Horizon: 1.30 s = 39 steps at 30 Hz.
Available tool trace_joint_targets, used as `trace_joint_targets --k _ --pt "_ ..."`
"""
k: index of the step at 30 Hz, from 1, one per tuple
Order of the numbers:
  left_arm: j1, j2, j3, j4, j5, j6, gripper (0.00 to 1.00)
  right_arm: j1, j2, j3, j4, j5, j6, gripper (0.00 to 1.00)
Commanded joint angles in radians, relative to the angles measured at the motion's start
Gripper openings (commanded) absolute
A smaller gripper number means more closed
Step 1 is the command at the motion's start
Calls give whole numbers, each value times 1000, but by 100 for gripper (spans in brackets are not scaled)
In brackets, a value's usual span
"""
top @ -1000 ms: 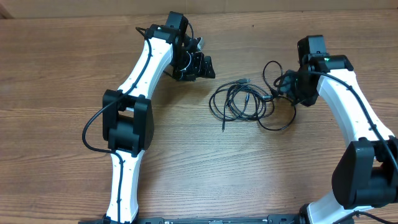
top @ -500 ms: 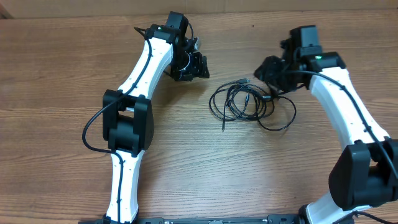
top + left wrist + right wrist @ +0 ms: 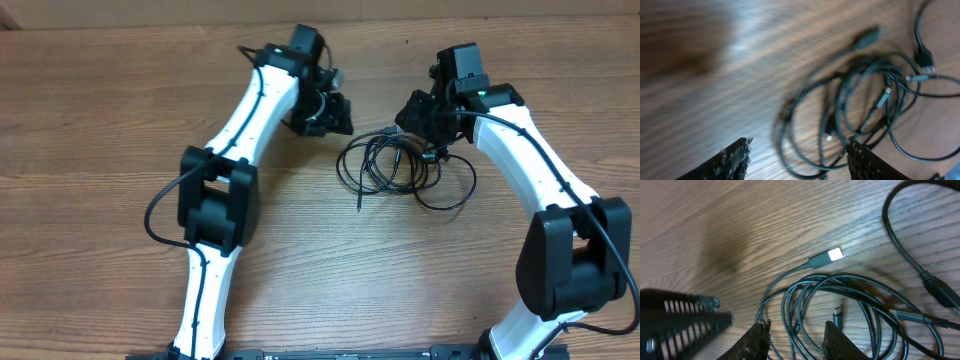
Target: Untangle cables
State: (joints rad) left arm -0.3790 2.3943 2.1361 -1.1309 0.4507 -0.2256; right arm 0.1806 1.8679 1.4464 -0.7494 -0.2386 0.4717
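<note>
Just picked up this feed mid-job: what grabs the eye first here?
The tangle of black cables, coiled in overlapping loops at the middle of the wooden table, stands out first. The left gripper and the right gripper sit at its far edge, one at each side, both open and holding nothing. A bright silver plug sticks out of the loops between them.

The table is brown wood grain with a low sheen and shows a pale glare just left of the cables. The cables have smooth, faintly glossy black jackets, like rubber or plastic. A plug at the top edge of the cables ends in bright bare metal. The arm shells are glossy white plastic with matt black joints. On the left gripper, the black fingers seem rough-edged, though that view is blurred.
</note>
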Motion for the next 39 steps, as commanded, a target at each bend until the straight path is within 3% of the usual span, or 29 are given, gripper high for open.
trace_joint_targets --k 1,11,25,33,39 --pt "-42 0 24 -2 -13 21 64 -7 19 19 8 40 19 34" --pt "-125 13 23 0 -218 -105 64 -40 106 6 5 87 19 35" --pt "-163 57 20 71 -223 -169 50 -70 158 -3 8 81 19 35" --pt "-173 92 19 88 -222 -171 50 -70 158 -6 8 81 18 35" --pt "-191 92 19 112 -222 -171 43 -70 158 -6 7 81 18 35"
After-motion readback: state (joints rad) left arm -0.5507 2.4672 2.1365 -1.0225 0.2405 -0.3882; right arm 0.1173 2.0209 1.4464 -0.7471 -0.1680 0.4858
